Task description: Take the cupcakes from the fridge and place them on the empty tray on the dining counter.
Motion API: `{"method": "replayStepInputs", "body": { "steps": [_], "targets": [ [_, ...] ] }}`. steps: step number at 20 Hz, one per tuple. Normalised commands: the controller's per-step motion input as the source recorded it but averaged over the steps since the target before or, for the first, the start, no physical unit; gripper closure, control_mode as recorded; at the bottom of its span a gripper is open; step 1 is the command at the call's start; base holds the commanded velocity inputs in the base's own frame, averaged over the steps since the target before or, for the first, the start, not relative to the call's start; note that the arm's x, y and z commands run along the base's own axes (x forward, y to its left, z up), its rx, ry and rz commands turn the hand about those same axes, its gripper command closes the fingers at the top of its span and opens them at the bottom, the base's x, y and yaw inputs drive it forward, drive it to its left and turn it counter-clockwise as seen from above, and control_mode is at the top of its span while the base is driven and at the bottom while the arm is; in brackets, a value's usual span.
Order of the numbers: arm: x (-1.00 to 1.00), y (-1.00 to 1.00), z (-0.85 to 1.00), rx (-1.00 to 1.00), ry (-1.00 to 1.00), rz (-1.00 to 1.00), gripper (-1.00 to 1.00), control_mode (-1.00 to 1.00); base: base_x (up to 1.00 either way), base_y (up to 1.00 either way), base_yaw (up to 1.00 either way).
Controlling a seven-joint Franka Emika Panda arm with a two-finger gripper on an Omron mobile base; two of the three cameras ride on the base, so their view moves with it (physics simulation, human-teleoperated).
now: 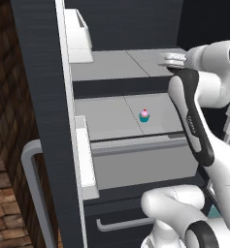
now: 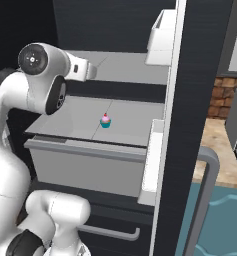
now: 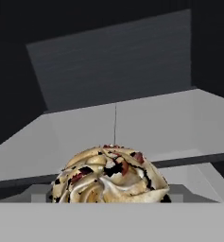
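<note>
The fridge (image 1: pixel 43 97) stands open, its black door edges framing light grey shelves (image 1: pixel 111 118) in both base views. The pink cupcake (image 1: pixel 144 115) sits alone near the middle of the lower shelf, at center frame in the left base view and at center in the right base view (image 2: pixel 105 120). The arm (image 1: pixel 199 121) reaches toward the upper shelf at upper right of the left base view. In the hand view swirled tan frosting (image 3: pixel 111 175) fills the lower center, close to the camera. Brick wall (image 1: pixel 2 145) shows at the left edge. Whether the tool is apart or together cannot be told.
</note>
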Motion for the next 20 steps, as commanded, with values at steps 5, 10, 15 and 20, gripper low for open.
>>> {"method": "replayStepInputs", "body": {
  "steps": [5,10,15,20],
  "targets": [
    [-1.0,0.0,0.09,0.0,0.06,0.0,1.0,-1.0,0.0,0.0,0.0],
    [-1.0,0.0,-0.09,-0.02,0.0,0.0,1.0,-1.0,0.0,0.0,0.0],
    [-0.2,0.0,-0.03,-0.01,0.0,0.0,1.0,1.0,-0.8,0.0,0.0],
    [0.0,0.0,0.0,0.0,0.0,0.0,1.0,1.0,-1.0,0.0,0.0]
  ]
}}
